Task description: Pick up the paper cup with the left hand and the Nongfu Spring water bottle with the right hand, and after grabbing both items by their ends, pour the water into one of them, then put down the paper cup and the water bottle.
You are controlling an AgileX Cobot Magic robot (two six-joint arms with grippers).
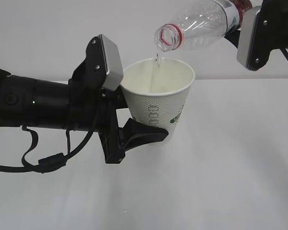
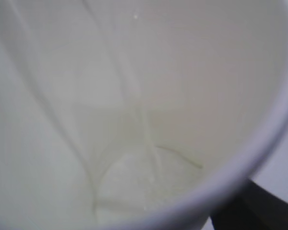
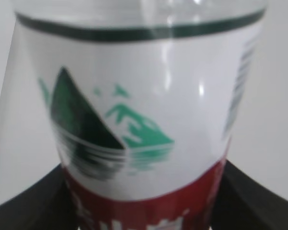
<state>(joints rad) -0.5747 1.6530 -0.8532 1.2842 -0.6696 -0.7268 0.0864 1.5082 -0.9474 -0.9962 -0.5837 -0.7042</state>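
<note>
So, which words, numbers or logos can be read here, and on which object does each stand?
No text can be read.
Paper cup: dark vertical lettering and a green logo, too small to read.
Water bottle: green mountain logo, no words; white marks on the red band are blurred and cut off; the barcode is unreadable.

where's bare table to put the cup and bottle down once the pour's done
The white table is bare right of the paper cup and below the left hand. It is crowded up top, where the Nongfu Spring water bottle tips over the cup's rim.

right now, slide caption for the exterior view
Tilted water bottle pours a thin water stream into the held paper cup.
</note>
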